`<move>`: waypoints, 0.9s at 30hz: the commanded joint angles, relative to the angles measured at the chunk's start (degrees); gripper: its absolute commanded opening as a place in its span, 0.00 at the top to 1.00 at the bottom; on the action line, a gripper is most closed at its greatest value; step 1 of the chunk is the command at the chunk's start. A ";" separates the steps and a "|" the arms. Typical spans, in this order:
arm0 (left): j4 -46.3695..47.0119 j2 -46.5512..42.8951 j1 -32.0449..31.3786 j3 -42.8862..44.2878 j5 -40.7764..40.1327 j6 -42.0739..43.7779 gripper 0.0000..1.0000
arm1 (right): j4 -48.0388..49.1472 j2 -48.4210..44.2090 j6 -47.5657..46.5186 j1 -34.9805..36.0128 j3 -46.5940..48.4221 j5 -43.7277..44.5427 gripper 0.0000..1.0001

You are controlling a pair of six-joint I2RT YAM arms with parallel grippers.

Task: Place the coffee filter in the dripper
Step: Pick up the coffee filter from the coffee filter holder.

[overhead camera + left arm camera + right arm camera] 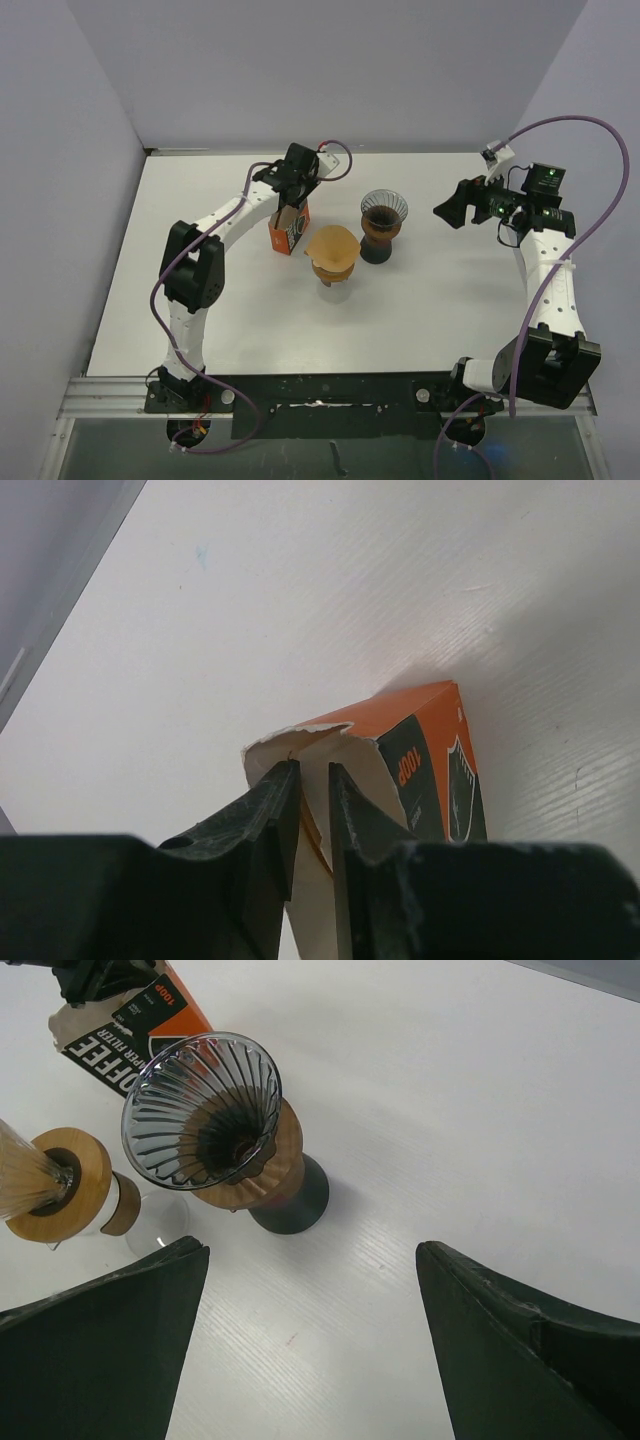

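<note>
Coffee filter (332,248), brown, is sitting in a stand at frame centre; the ribbed dripper (384,208) right of it is standing empty. My left end effector (312,770) is reaching, jaws narrow, into the torn filter box (420,750); whether it is gripping I cannot tell. My right end effector (312,1260) is hovering wide open.

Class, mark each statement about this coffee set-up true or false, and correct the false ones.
1. The left gripper is at the torn-open top of the orange filter box. True.
2. The right gripper grips the ribbed dripper. False: its jaws stand wide open, apart from it.
3. The ribbed dripper holds no filter. True.
4. The second dripper is empty. False: a tan paper filter sits in it.
</note>
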 commanded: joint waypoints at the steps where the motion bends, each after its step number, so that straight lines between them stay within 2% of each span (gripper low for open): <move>1: 2.67 0.08 -0.50 0.19 0.11 0.42 0.83 | 2.92 -1.87 0.49 -0.45 -0.03 -1.88 0.12; 27: 1.54 1.12 -0.77 0.57 0.82 0.54 0.86 | 3.65 -2.23 1.15 -0.86 -0.69 -2.32 0.11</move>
